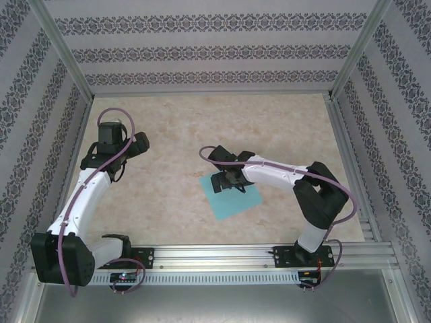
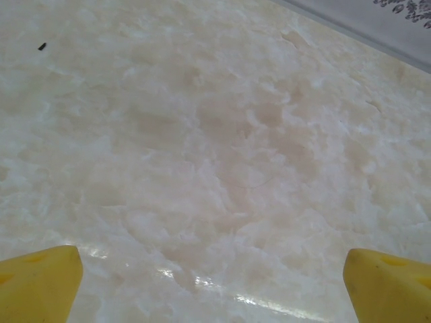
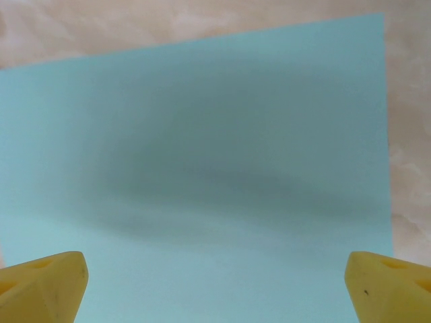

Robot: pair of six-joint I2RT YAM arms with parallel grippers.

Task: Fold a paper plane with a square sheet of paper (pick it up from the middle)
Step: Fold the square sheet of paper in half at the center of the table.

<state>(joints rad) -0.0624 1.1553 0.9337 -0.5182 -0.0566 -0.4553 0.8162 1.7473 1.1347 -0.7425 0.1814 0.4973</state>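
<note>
A square sheet of teal-blue paper [image 1: 231, 198] lies flat on the marble table, a little right of centre. My right gripper [image 1: 227, 180] hovers over its upper part, open. In the right wrist view the paper [image 3: 202, 168] spreads out flat under the gripper [image 3: 215, 286], with its two yellow fingertips [image 3: 40, 286] wide apart and nothing between them. A soft shadow falls on the sheet. My left gripper [image 1: 138, 145] is at the left of the table, far from the paper; in its wrist view the gripper [image 2: 215, 286] is open over bare marble. No paper plane is in view.
Aluminium rails [image 1: 256, 254] frame the table, and patterned walls [image 1: 202, 50] close it in at the back and sides. A small dark speck [image 2: 42, 46] lies on the marble ahead of the left gripper.
</note>
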